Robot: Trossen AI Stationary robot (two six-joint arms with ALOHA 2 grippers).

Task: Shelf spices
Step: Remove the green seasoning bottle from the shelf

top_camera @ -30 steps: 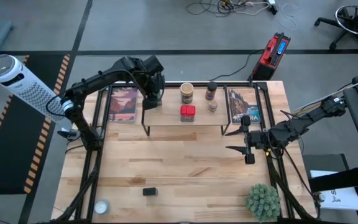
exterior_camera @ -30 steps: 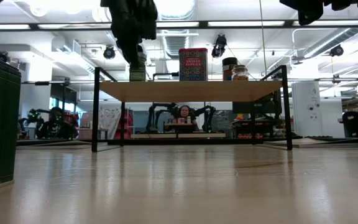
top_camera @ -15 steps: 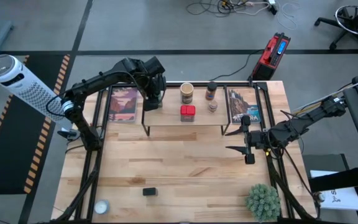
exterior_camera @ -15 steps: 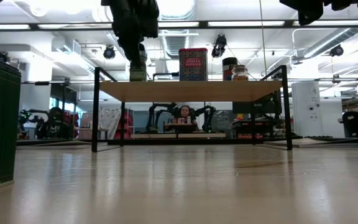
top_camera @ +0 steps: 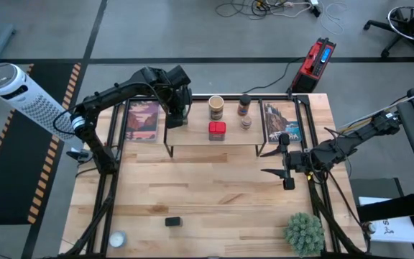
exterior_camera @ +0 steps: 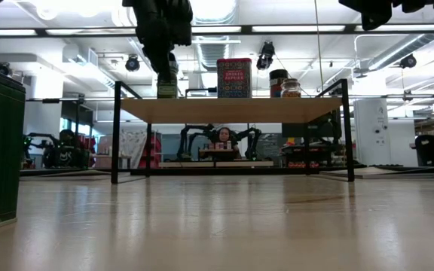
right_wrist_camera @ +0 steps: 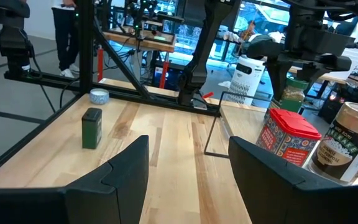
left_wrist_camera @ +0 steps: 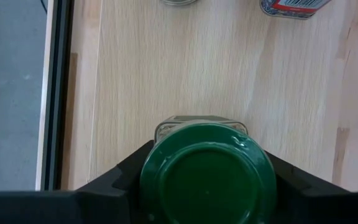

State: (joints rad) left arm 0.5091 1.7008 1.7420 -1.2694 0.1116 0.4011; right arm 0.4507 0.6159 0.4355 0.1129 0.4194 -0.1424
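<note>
Nearest, at the high view's lower left, the small black box (top_camera: 173, 221) and tiny clear jar (top_camera: 116, 238) lay unshelved, with bare tabletop (top_camera: 214, 194) between them and the shelf (top_camera: 214, 141). At centre right the right gripper (top_camera: 273, 162) hung idle, fingers apart around nothing. Farther up, the left gripper (top_camera: 177, 113) held the green-lidded jar (left_wrist_camera: 207, 176) over the shelf's left end, near that edge, well apart from the red square tin (top_camera: 217, 129).
</note>
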